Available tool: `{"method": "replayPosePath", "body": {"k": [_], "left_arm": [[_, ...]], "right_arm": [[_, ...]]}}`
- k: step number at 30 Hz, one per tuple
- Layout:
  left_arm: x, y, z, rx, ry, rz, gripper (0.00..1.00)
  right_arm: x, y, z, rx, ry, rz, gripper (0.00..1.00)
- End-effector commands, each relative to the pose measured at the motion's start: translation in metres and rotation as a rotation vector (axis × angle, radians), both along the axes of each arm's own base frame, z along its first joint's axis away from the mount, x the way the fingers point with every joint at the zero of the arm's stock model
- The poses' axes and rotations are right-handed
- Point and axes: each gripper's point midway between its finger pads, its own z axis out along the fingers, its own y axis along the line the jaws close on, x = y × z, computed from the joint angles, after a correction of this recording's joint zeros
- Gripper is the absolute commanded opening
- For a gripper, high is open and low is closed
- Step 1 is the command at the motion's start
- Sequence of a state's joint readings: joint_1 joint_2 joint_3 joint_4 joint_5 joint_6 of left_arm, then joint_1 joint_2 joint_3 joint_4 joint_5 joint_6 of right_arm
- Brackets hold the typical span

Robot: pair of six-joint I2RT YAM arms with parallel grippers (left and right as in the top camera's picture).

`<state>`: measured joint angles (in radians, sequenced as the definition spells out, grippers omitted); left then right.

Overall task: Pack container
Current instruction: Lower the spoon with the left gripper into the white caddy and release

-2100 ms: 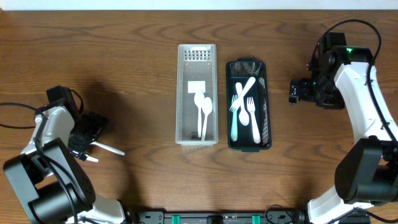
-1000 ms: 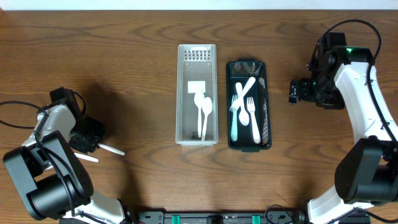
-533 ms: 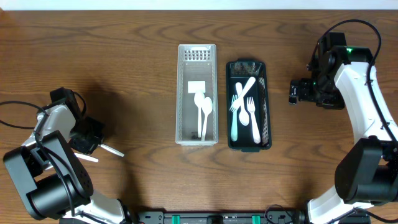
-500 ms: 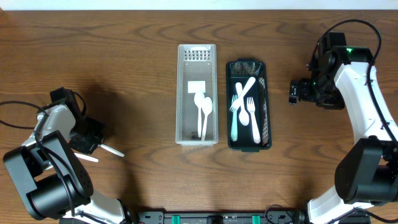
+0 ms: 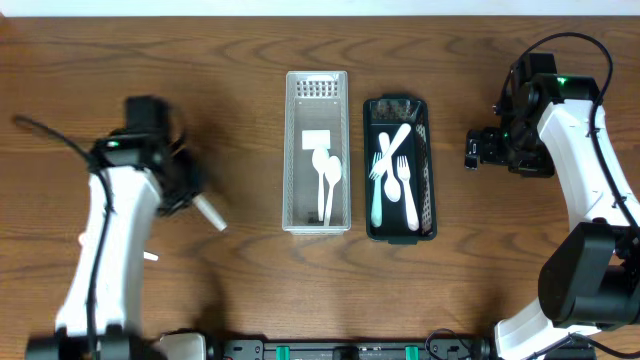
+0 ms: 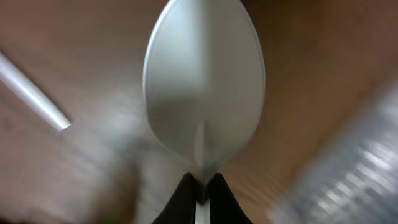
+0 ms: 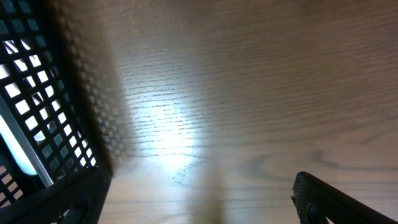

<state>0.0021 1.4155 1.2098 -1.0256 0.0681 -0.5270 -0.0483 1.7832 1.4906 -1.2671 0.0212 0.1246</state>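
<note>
My left gripper [image 5: 197, 202] is shut on the handle of a white plastic spoon [image 5: 211, 213], which it holds above the table left of the white basket [image 5: 292, 150]. In the left wrist view the spoon's bowl [image 6: 204, 93] fills the frame, its neck pinched between the black fingertips [image 6: 183, 190]. The white basket holds two white spoons [image 5: 326, 180]. The black basket [image 5: 428, 170] beside it holds white forks and other cutlery [image 5: 398, 170]. My right gripper [image 5: 470, 148] hangs open to the right of the black basket, with nothing between its fingers [image 7: 323, 198].
Another white utensil [image 5: 150, 256] lies on the wood by the left arm, and its handle [image 6: 31, 90] shows blurred in the left wrist view. The black basket's mesh wall [image 7: 37, 112] is at the left of the right wrist view.
The left arm has swung up and to the right, lifting the spoon off the table toward the white basket. One utensil stays where it lay. The right arm has not moved.
</note>
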Motion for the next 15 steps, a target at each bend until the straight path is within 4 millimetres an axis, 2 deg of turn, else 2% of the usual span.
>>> {"method": "replayPosePath", "body": {"k": [1,5,8,11,12,15], "left_arm": [[0.01,-0.051,0.046,0.013,-0.142,-0.217,0.06],[0.022,-0.125,0.084,0.015,-0.307,-0.524,0.06],[0.027,-0.173,0.091,0.035,-0.412,-0.75,0.06],[0.032,-0.209,0.077,0.062,-0.429,-0.91,0.06],[0.034,-0.214,0.069,0.069,-0.418,-0.936,0.06],[0.044,-0.22,0.03,0.083,-0.321,-0.955,0.06]], "right_arm": [[-0.001,0.004,0.002,0.003,-0.005,0.02,0.99],[-0.001,0.004,0.002,0.004,-0.005,0.019,0.99],[-0.001,0.004,0.002,0.004,-0.006,0.017,0.99],[-0.001,0.004,0.002,0.005,-0.005,0.017,0.99],[-0.001,0.005,0.002,0.009,-0.006,0.017,0.99],[-0.001,0.007,0.002,0.023,-0.006,0.017,0.99]]}}
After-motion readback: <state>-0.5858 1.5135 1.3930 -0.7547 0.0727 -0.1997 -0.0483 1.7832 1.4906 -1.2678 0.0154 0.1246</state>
